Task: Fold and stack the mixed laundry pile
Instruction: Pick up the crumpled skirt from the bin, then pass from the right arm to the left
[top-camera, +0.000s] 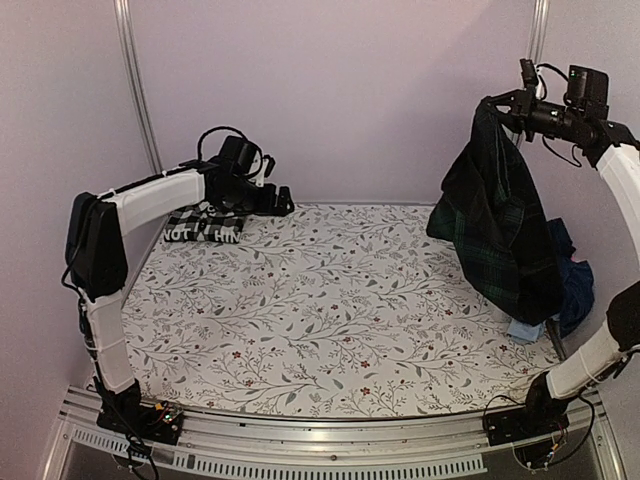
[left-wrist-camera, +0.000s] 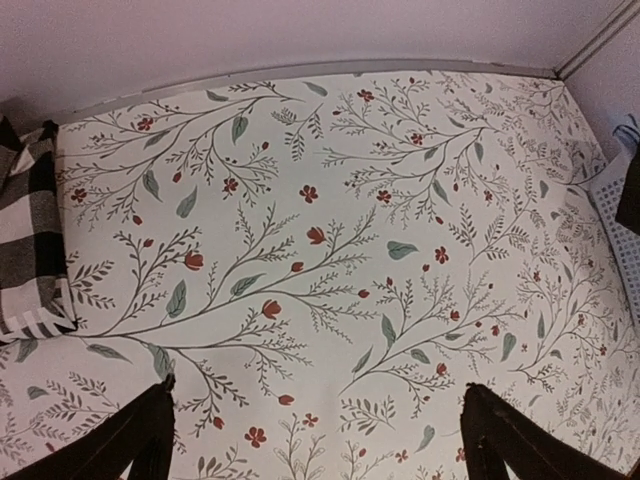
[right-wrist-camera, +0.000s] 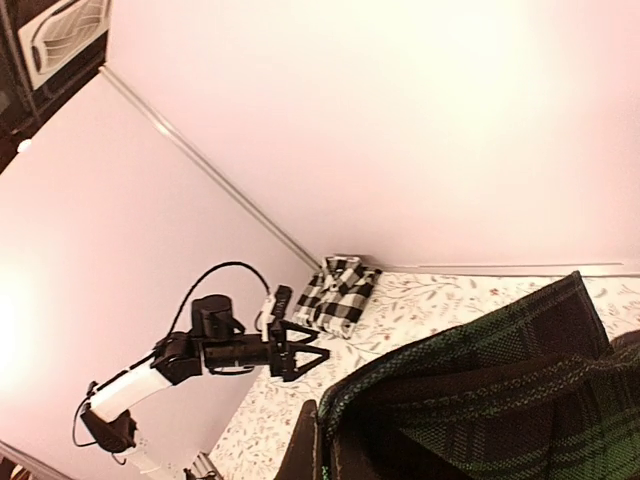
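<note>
My right gripper (top-camera: 497, 103) is raised high at the back right and is shut on the dark green-navy plaid garment (top-camera: 500, 220), which hangs down from it to the table. In the right wrist view the plaid cloth (right-wrist-camera: 480, 390) fills the lower right, pinched at my gripper (right-wrist-camera: 335, 455). The rest of the laundry pile lies under and behind it: a navy piece (top-camera: 572, 275) and a light blue piece (top-camera: 525, 328). A folded black-and-white checked shirt (top-camera: 203, 225) lies at the back left; it also shows in both wrist views (left-wrist-camera: 25, 240) (right-wrist-camera: 340, 295). My left gripper (top-camera: 285, 203) hovers beside it, open and empty (left-wrist-camera: 320, 440).
The floral-printed white table covering (top-camera: 320, 310) spans the table. Pale walls close the back and both sides, with metal posts (top-camera: 135, 80) in the corners. A white perforated thing (left-wrist-camera: 615, 215) shows at the right edge of the left wrist view. A metal rail (top-camera: 330, 435) runs along the near edge.
</note>
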